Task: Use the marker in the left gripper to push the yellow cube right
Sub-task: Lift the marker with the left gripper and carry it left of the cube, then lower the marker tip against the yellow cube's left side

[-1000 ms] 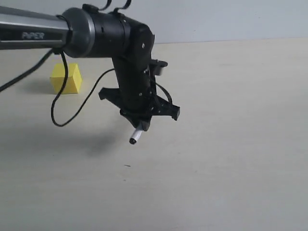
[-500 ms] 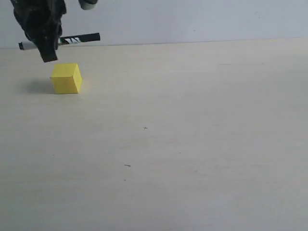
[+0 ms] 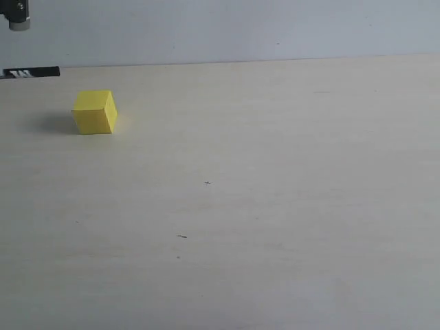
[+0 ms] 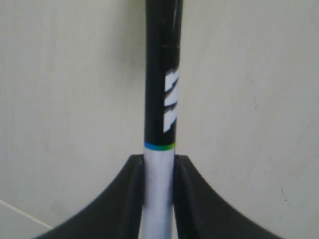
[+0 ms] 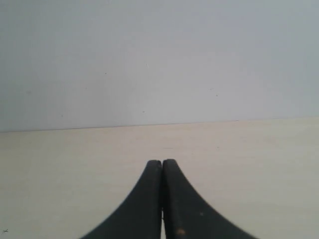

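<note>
Pale beige tabletop [image 3: 275, 206] fills most of the exterior view and meets a plain grey-white wall [image 3: 240, 27] at the back.

In the left wrist view the left tool [image 4: 159, 159] is clamped on the marker [image 4: 160, 99]. Its two black fingers [image 4: 130, 189] press the white lower barrel from either side, just under a thin blue-green ring. The black upper barrel with white lettering runs on away from the tool, above the tabletop.

The right tool [image 5: 162, 164] is closed with its two black tips pressed together and nothing between them, and it points across the tabletop toward the wall.

The yellow cube [image 3: 94, 112] sits flat on the tabletop at the far left of the exterior view, with a soft shadow on its left side.

Only the black end of the marker [image 3: 31, 71] shows there. It lies level at the left edge, above and to the left of the cube and apart from it.
</note>
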`<state>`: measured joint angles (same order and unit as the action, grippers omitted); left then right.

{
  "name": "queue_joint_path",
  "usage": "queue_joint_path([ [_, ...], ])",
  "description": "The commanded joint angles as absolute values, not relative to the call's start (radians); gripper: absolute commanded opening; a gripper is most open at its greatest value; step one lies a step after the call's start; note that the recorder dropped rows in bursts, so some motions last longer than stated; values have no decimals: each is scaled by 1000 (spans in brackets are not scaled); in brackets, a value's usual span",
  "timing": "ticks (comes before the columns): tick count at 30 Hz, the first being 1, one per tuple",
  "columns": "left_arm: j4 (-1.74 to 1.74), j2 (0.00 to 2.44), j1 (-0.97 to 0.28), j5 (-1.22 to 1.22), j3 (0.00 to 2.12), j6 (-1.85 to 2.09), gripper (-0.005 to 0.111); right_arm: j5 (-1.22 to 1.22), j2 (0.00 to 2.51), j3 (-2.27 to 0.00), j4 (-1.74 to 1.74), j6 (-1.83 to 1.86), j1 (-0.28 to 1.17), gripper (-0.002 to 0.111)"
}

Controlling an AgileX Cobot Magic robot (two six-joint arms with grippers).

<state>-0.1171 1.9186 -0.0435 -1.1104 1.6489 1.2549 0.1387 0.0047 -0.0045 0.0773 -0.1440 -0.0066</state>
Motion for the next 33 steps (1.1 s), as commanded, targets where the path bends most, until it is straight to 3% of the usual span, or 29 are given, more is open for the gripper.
queue_joint_path([
  [1, 0, 2013, 19, -1139, 1749, 1328, 0, 134, 0, 0, 79, -141, -8, 0],
  [13, 7, 2344, 58, -1221, 2107, 1443, 0, 134, 0, 0, 79, -141, -8, 0],
  [23, 14, 2393, 73, -1035, 2109, 1476, 0, 134, 0, 0, 79, -141, -8, 0],
  [33, 181, 2399, 156, -1131, 2109, 1802, 0, 134, 0, 0, 79, -141, -8, 0],
])
